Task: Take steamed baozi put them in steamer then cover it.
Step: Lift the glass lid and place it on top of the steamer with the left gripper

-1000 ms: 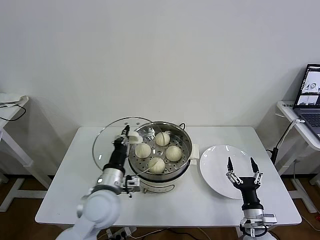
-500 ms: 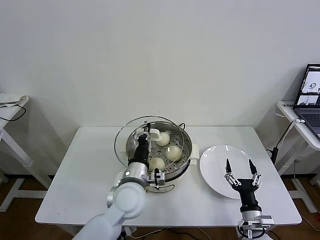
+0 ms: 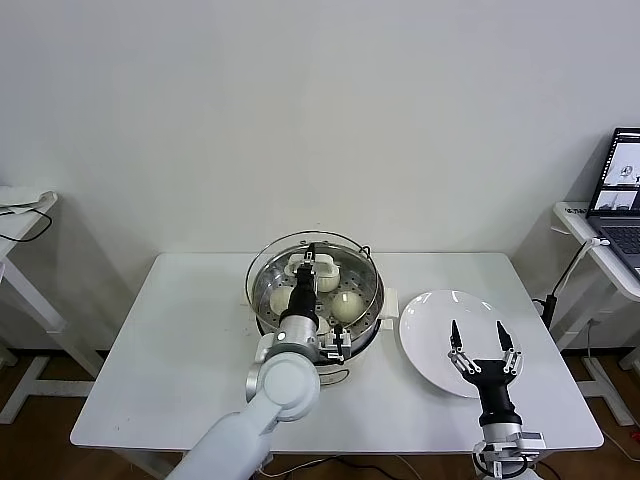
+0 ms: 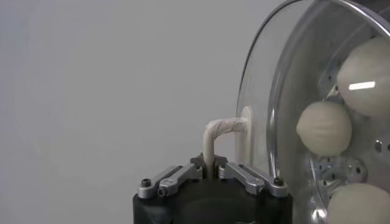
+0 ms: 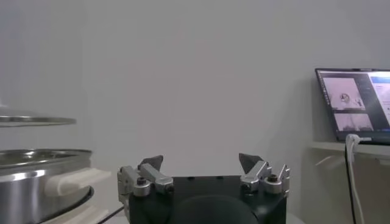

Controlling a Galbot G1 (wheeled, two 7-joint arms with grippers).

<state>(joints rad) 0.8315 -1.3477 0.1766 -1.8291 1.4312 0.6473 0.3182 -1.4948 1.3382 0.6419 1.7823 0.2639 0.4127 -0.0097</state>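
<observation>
The steel steamer (image 3: 365, 315) stands on its cream base mid-table with baozi (image 3: 346, 305) on its perforated tray; part of them is hidden by my left arm. My left gripper (image 3: 311, 262) is shut on the cream handle (image 4: 220, 131) of the glass lid (image 3: 262, 262), holding the lid over the steamer, roughly level and almost centred. Baozi (image 4: 325, 127) show through the glass in the left wrist view. My right gripper (image 3: 477, 331) is open and empty, pointing forward over the white plate (image 3: 432, 330).
The empty white plate lies right of the steamer. A laptop (image 3: 622, 185) sits on a side table at the far right, another side table (image 3: 22, 205) at the far left. The steamer's rim (image 5: 36, 159) shows in the right wrist view.
My left gripper carried the glass lid rightward from beside the steamer's left rim to over the pot. The right gripper stayed over the plate, barely shifting.
</observation>
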